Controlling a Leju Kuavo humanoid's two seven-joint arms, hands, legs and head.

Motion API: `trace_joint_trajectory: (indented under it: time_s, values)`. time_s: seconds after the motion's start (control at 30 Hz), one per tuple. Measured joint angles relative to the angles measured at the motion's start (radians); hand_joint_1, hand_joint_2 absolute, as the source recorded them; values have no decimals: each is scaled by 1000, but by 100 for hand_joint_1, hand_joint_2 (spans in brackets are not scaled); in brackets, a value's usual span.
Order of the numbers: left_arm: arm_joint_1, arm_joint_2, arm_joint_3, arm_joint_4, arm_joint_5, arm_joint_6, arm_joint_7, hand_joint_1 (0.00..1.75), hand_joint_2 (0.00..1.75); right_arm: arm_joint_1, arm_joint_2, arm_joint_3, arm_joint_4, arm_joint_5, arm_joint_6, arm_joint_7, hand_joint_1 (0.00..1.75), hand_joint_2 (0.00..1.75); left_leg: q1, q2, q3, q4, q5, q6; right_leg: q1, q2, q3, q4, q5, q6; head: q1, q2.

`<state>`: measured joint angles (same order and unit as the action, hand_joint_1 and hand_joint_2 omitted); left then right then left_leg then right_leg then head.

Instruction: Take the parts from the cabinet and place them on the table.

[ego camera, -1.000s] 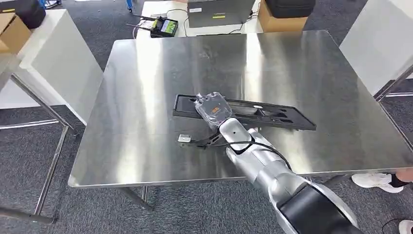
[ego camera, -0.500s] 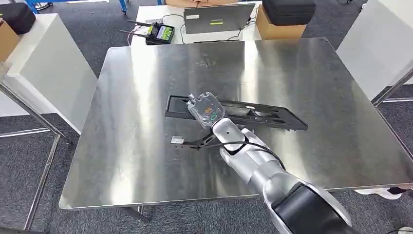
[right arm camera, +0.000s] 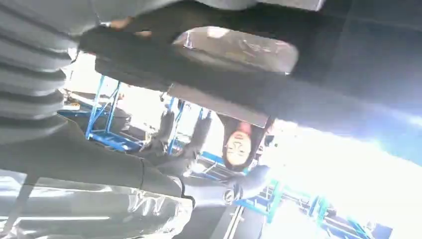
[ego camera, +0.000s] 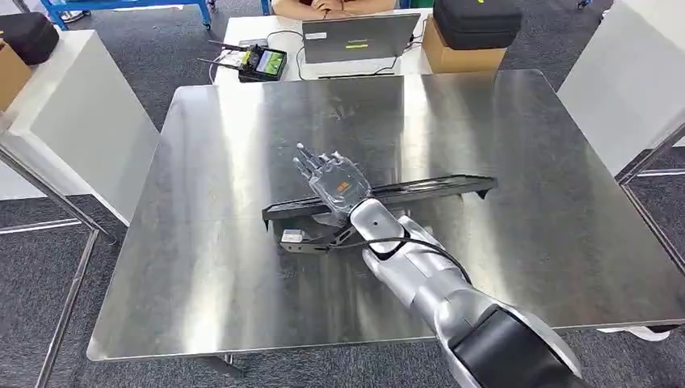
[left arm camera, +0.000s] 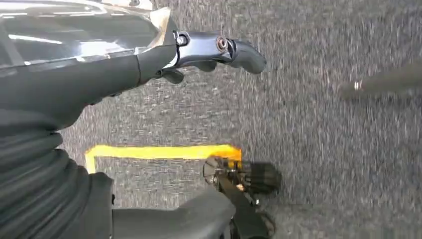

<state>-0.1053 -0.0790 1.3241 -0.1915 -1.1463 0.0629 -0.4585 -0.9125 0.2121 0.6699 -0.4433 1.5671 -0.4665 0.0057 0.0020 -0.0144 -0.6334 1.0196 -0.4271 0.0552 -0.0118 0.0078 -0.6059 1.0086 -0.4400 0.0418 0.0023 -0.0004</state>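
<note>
Black part (ego camera: 420, 191) tilted on table (ego camera: 517, 129), apparently under right hand (ego camera: 335, 182).

A laptop (ego camera: 359, 38) sits at top centre, a remote controller (ego camera: 260, 61) just left of it (screen lit green). A black case (ego camera: 476, 17) rests on a cardboard box (ego camera: 459, 56) right of the laptop.

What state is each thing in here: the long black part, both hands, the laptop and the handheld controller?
Black part: on the steel table, one long edge raised.
Right hand: over the part, fingers spread.
Left hand: hanging over carpet, holding nothing.
Laptop: open.
Controller: screen lit.
</note>
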Motion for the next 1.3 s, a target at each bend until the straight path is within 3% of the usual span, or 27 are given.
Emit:
trace_joint_trajectory:
  time_s: [0.13,0.2,0.33,0.83,1.0,1.07,1.17,1.3]
  values:
    - [0,0,5,0,5,5,10,0,0,-1,2,0,0,0,0,0,0,0,1,0,2,-3,0,-4,3,0,0,0,-2,-4,0,0]
    - [0,-1,5,0,5,9,13,0,0,-2,2,0,2,0,0,1,0,0,3,0,2,-4,0,-16,5,0,0,1,-2,-5,0,0]
    - [0,-2,6,0,5,13,18,0,0,-1,3,0,2,0,0,8,0,0,4,1,2,-4,-1,-24,6,0,0,1,-4,-7,0,0]
    - [0,-3,7,0,5,19,22,0,0,-1,9,-29,-4,-44,-21,-6,0,0,-5,0,2,-4,-2,-24,-1,0,1,-1,-4,-7,1,0]
    - [0,-4,7,0,6,29,28,0,0,14,16,-100,-26,-208,-50,-68,0,0,-5,0,2,-3,-2,-24,-1,0,1,-1,-4,-7,1,0]
    - [0,-4,7,0,6,32,29,0,0,20,20,-152,-39,-200,-92,-25,0,0,-5,0,2,-3,-2,-23,-1,0,1,-1,-4,-7,0,0]
    - [1,-5,7,0,6,34,29,0,0,18,9,-174,-50,-66,-158,123,0,0,-5,0,2,-3,-2,-23,-1,0,1,-1,-4,-7,1,0]
    - [1,-6,7,0,6,34,29,0,0,19,-4,-200,-52,-47,-166,148,0,0,-5,0,2,-3,-2,-23,-1,0,1,-1,-4,-7,1,0]
